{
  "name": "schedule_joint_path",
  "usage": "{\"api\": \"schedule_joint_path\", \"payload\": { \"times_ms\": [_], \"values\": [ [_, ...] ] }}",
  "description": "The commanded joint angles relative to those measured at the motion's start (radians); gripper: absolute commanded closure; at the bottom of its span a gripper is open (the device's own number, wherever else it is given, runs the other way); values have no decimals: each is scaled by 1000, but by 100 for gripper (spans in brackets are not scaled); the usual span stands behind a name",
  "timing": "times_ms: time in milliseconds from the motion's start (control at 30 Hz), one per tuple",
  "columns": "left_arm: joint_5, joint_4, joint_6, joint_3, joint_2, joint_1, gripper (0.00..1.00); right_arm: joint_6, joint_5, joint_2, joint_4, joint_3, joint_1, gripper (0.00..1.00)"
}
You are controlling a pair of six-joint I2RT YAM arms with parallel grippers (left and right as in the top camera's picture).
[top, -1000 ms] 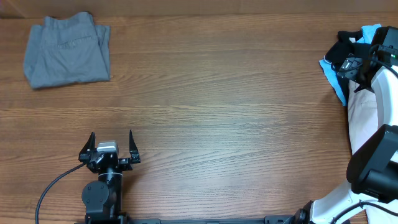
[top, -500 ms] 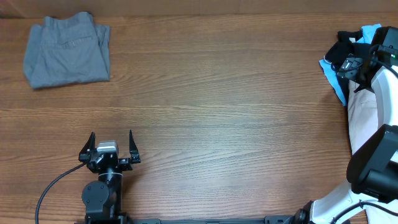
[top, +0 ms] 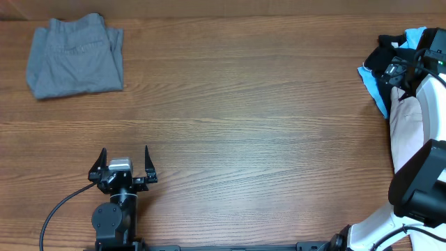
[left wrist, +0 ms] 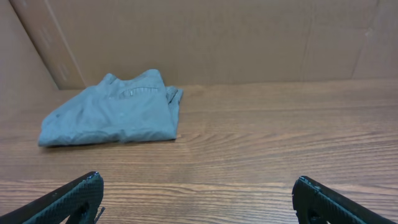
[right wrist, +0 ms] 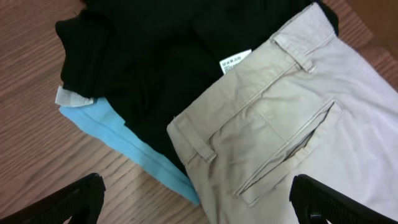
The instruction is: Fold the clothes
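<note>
Overhead: fixed above, straight down on table [top: 244,104]. Left wrist: low, near level, facing distant grey shorts [left wrist: 112,115], shared with overhead. Right wrist: close above clothes pile [right wrist: 155,81], seen at overhead's right edge.

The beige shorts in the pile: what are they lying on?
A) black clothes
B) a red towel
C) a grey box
A: in the right wrist view the light beige khaki shorts overlap a crumpled black cloth garment, with light-blue cloth beneath.

The right arm's fingers [right wrist: 68,199] have shifted slightly above the heaped clothes [right wrist: 155,81].
</note>
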Motion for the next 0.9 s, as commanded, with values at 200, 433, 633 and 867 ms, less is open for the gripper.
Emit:
{"api": "schedule_joint_path", "payload": {
  "times_ms": [200, 433, 633, 867],
  "values": [
    [-9, 3, -13, -3, -11, -7, 0, -42, 26, -14, 27, 4, 0, 0],
    [-9, 3, -13, -3, -11, -7, 0, -45, 65, -8, 47, 4, -4, 0],
    [-9, 3, -13, -3, -11, -7, 0, -101, 79, 48, 39, 4, -6, 0],
    [-9, 3, -13, -3, -11, -7, 0, -93, 132, 127, 14, 4, -5, 0]
  ]
}}
